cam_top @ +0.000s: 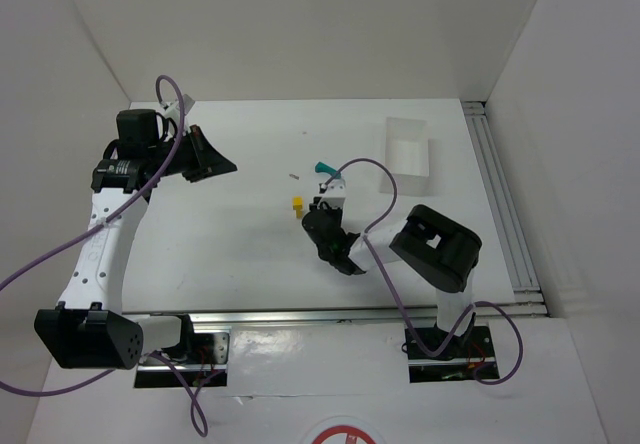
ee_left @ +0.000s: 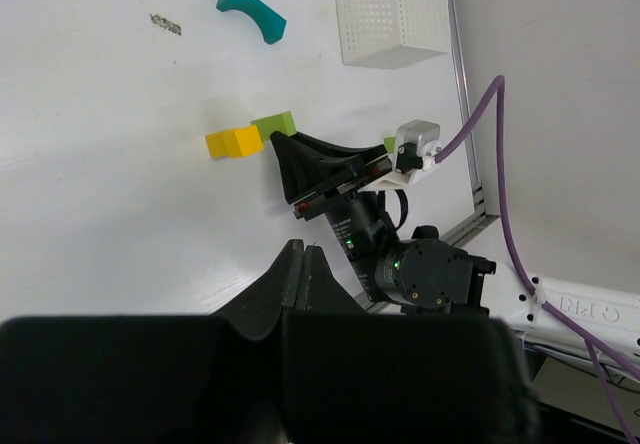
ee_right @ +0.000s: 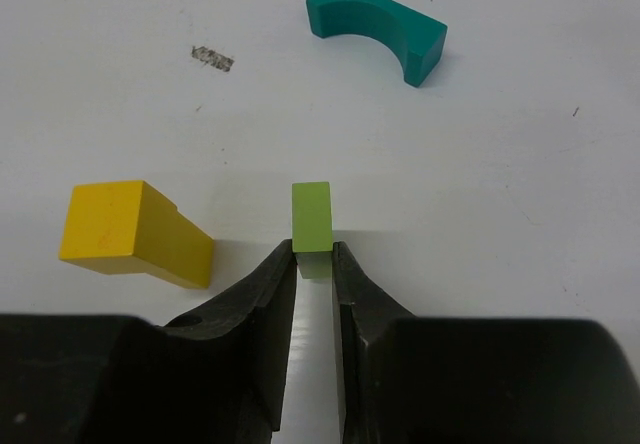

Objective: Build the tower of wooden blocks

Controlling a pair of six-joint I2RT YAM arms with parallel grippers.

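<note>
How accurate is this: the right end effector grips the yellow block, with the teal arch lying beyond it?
Wrong block: in the right wrist view the right end effector grips the green block; the yellow block lies free. The teal arch lies beyond.

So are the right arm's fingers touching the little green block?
Touching. The right wrist view shows the lime-green block wedged between both fingers, with no gap on either side.

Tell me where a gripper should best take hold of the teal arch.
Probably its thin middle, from straight above: the teal arch lies flat, nothing touching it, so one finger fits the hollow, one the straight back.
</note>
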